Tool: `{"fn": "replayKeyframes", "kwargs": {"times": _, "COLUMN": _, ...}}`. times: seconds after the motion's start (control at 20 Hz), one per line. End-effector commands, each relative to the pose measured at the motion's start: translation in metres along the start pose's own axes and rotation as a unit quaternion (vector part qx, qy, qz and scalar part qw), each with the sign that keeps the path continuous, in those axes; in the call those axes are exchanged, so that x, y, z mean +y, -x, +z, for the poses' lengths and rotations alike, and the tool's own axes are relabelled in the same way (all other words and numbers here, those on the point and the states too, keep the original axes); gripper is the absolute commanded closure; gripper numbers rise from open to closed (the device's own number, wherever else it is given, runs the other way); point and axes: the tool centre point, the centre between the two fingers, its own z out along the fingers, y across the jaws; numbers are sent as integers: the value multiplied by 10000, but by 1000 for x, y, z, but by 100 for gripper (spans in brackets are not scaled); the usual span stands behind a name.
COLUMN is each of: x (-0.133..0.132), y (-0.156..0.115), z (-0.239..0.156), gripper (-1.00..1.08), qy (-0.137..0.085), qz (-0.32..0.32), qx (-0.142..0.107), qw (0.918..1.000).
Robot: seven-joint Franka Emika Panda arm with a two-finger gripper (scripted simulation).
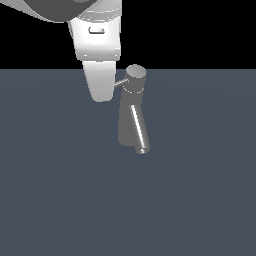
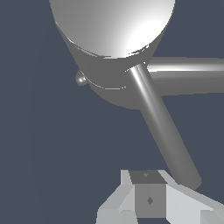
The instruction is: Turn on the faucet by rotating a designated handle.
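The grey faucet (image 1: 131, 112) stands upright in the middle of the exterior view, with a round cap on top and a slanted spout ending low near its base. The handle (image 1: 120, 83), a thin rod, projects from the cap toward the exterior view's left, and its outer end is hidden behind my white gripper (image 1: 102, 97). In the wrist view the handle (image 2: 166, 131) runs from the faucet (image 2: 109, 39) cap down to my gripper (image 2: 148, 188), ending right beside one fingertip. The fingers look shut together with nothing between them.
The faucet stands on a flat dark blue-grey floor (image 1: 60, 190). The thicker spout tube (image 2: 188, 74) leaves the cap sideways in the wrist view. A small round knob (image 2: 81, 79) shows on the far side of the cap.
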Motion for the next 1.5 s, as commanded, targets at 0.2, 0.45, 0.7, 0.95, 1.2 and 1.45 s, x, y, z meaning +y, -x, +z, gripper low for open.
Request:
{"fn": "replayKeyframes", "kwargs": {"times": 0.2, "x": 9, "y": -10, "z": 0, "gripper": 108, "qy": 21, "qz": 50, "qx": 29, "qw": 10000}}
{"fn": "replayKeyframes", "kwargs": {"times": 0.45, "x": 13, "y": -14, "z": 0, "gripper": 108, "qy": 24, "qz": 55, "qx": 32, "qw": 10000}}
{"fn": "replayKeyframes", "kwargs": {"times": 0.7, "x": 18, "y": -17, "z": 0, "gripper": 108, "qy": 26, "qz": 58, "qx": 33, "qw": 10000}}
{"fn": "replayKeyframes", "kwargs": {"times": 0.95, "x": 22, "y": -21, "z": 0, "gripper": 108, "qy": 30, "qz": 63, "qx": 36, "qw": 10000}}
{"fn": "replayKeyframes", "kwargs": {"times": 1.2, "x": 26, "y": -24, "z": 0, "gripper": 108, "qy": 31, "qz": 66, "qx": 38, "qw": 10000}}
{"fn": "replayKeyframes", "kwargs": {"times": 1.45, "x": 31, "y": -28, "z": 0, "gripper": 108, "qy": 34, "qz": 70, "qx": 40, "qw": 10000}}
